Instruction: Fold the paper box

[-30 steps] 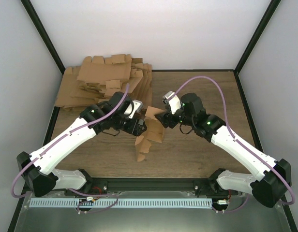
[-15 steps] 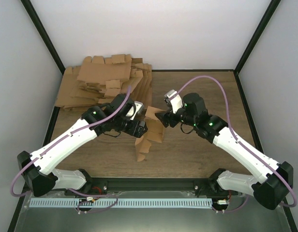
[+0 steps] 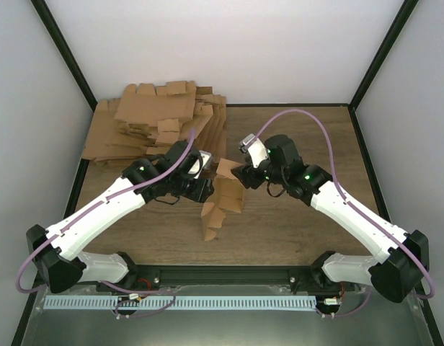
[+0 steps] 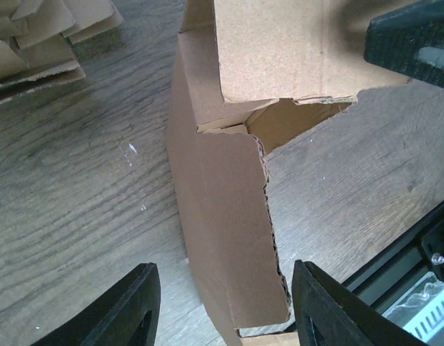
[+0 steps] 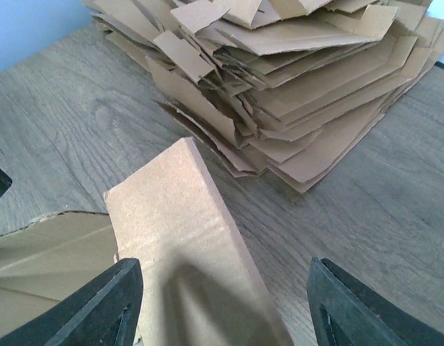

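Jaws of the left gripper point(image 4: 223, 288) stand moderately apart, straddling a long side panel of the box point(image 3: 223, 200). The panel nearly fills the gap, yet a strip of table point(image 4: 78, 180) shows between it and one finger, so I would not call it a grip. The right gripper point(image 5: 223, 268) is spread wider, around an upright flap at the box's far end. That flap lies close against one finger, perhaps touching, and well clear of the other.

From above, the box sits near the middle of the table, half-raised: a crooked run of panels from 12 to 6 o'clock, walls partly up, flaps loose, nothing locked. The left gripper is at its 9 o'clock and the right gripper at its 1 o'clock, nearly facing each other across its far half. The pile point(image 3: 153, 122) of flat blanks lies at the table's 11 o'clock corner, apart from the box.

By this, the step in hand is forming the body: squaring the walls and folding in the end flap. Most of the folding looks undone. The next move likely calls for the left jaws to close on the side panel and steady it, while the right pushes the flap inward along its crease. Thin board may buckle if pinched off the crease, and an unsteadied box would probably slide on the wood.
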Robot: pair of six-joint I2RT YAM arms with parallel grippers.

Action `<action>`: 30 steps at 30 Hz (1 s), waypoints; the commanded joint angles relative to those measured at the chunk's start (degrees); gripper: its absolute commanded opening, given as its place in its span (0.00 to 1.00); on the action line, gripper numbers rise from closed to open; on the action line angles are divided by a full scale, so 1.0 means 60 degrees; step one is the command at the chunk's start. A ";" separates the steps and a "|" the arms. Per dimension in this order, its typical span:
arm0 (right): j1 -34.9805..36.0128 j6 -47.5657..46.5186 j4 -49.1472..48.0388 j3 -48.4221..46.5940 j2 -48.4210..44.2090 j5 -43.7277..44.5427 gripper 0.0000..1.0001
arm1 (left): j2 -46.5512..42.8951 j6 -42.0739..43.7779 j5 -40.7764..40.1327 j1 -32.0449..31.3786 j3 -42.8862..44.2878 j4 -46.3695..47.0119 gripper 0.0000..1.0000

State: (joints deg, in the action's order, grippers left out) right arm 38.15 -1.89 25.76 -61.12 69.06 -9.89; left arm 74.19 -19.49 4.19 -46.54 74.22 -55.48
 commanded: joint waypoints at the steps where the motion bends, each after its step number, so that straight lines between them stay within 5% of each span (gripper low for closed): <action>1: 0.0102 -0.0390 0.0561 -0.0495 0.0004 -0.0191 0.63 | 0.0055 -0.0003 -0.0067 -0.0028 -0.0089 0.0117 0.50; 5: 0.0112 -0.0575 0.0768 -0.0550 0.0045 -0.0361 0.62 | 0.0091 0.0010 -0.0067 -0.0032 -0.0101 0.0151 0.38; 10: 0.0148 -0.0856 0.1015 -0.0550 0.0050 -0.0780 0.62 | 0.0120 0.0007 -0.0071 -0.0036 -0.0079 0.0150 0.09; 30: 0.0905 -0.0995 0.1461 -0.0373 0.0561 0.0074 0.62 | 0.0203 0.0054 0.0057 -0.0035 -0.0065 0.0224 0.04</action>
State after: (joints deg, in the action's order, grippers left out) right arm 42.41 -7.88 33.15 -61.23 72.42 -11.22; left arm 75.18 -19.35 4.03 -46.54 74.11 -55.13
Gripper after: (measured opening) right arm 0.604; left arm 0.041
